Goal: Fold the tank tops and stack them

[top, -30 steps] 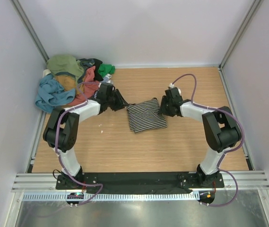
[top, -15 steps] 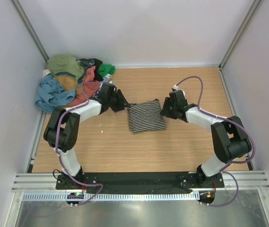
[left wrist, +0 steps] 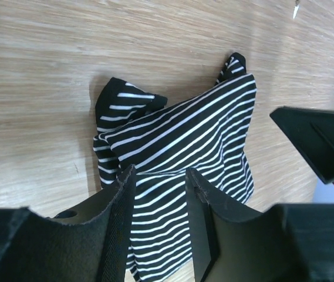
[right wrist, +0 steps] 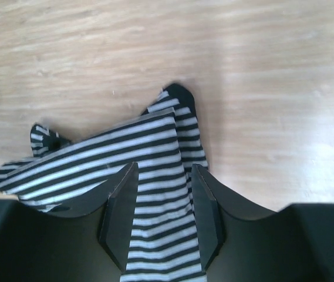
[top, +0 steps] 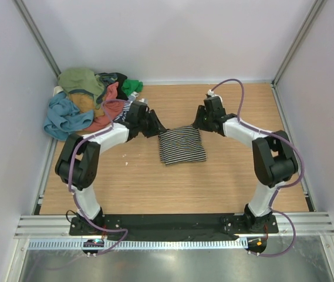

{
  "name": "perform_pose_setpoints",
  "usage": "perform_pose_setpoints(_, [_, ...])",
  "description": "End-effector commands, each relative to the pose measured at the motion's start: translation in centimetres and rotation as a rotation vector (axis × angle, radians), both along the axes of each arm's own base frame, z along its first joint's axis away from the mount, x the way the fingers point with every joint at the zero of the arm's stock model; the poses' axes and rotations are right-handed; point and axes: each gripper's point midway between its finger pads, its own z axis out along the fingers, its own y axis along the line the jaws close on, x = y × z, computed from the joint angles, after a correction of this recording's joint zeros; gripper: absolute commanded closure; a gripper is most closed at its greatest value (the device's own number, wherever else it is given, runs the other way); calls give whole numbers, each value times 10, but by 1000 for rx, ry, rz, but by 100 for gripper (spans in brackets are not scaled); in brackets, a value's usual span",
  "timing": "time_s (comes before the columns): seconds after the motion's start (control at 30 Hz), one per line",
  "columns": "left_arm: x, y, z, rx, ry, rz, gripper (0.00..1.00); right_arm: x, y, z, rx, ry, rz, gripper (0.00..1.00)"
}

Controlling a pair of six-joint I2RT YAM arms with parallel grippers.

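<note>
Holding the left gripper (left wrist: 159,176) part-open just above the thin black-and-white striped cloth tank top (top: 182,147), at its far-left corner, with nothing pinched between the black fingers. Holding the right gripper (right wrist: 164,170) the same way, part-open and empty, over the far-right corner. Leaving that striped top folded into a rough rectangle at the middle of the light wooden table (top: 155,194), well apart from the heap of unfolded olive, teal, coral and green tank tops (top: 84,103) in the far-left corner. Probably risking a snag from here: dragging a low fingertip across the loose strap ends poking out at the far edge and pulling the fold open. Risking also a tangled grab at the heap, lifting several tops together.
</note>
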Motion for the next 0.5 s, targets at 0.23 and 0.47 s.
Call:
perform_pose_setpoints(0.23, [27,-6,-8,50,-16,-10,71,45,11,-9,-42,-1,6,55])
perform_pose_setpoints(0.47, [37,-6,-15,73,-21,-1,84,45,9,-20,-59,25,-2,79])
